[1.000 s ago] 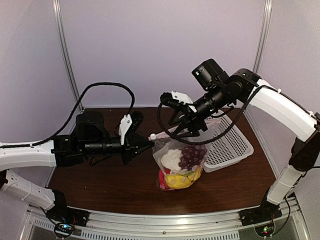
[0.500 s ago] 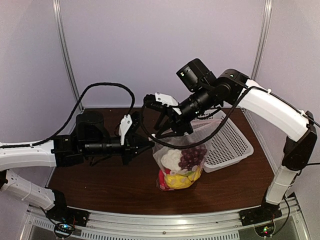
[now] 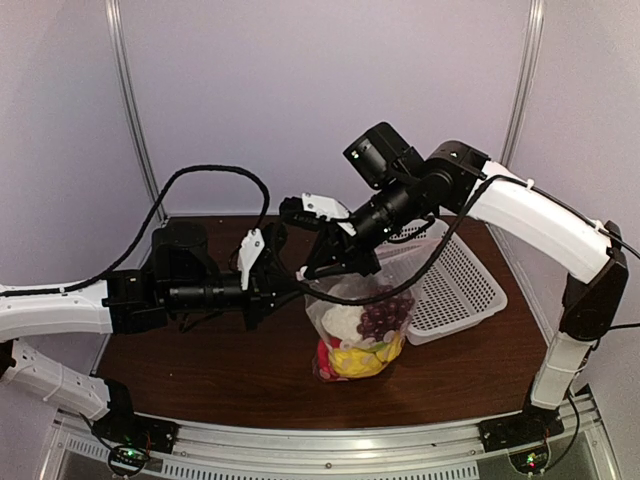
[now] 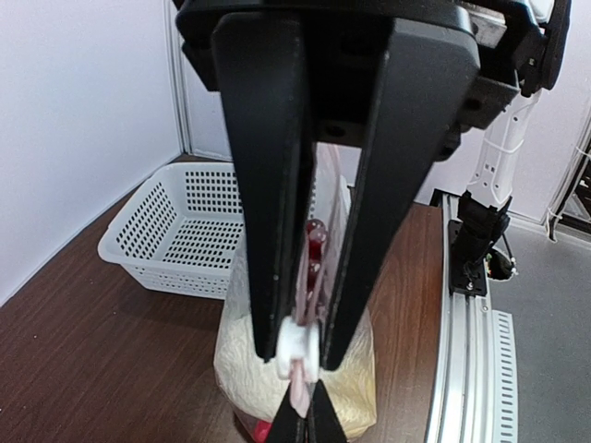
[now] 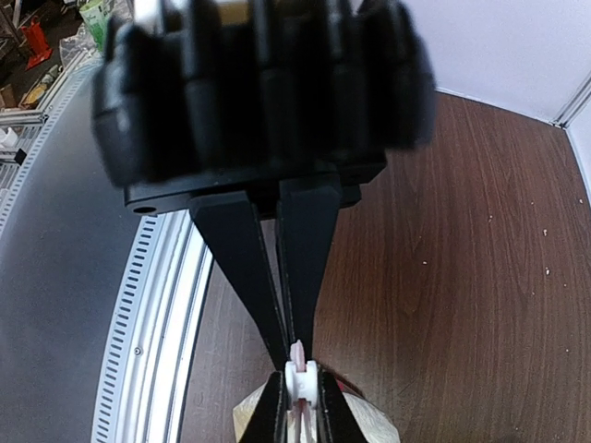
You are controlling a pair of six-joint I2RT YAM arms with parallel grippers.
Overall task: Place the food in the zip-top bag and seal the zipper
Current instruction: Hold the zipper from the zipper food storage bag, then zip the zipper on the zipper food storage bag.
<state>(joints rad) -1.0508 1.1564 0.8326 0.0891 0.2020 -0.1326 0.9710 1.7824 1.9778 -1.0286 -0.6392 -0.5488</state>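
The zip-top bag (image 3: 362, 330) stands upright on the table. Inside it is the food: white cauliflower (image 3: 342, 318), dark grapes (image 3: 385, 312) and yellow pieces (image 3: 355, 358). My left gripper (image 3: 298, 288) is shut on the left end of the bag's mouth strip, and the left wrist view shows its tips (image 4: 306, 392) pinching the pinkish edge. My right gripper (image 3: 312, 272) comes down from the upper right and meets it tip to tip. It is shut on the zipper's small white slider (image 4: 300, 349), held between its own fingers (image 5: 302, 380).
A white perforated basket (image 3: 455, 290) sits on the table right of the bag, against the back right wall (image 4: 185, 231). The metal rail (image 3: 330, 440) runs along the near table edge. The two grippers nearly touch above the bag's left corner.
My right gripper has travelled left along the bag's mouth to the left gripper and closed on the white slider. The left arm and the bag have stayed put.
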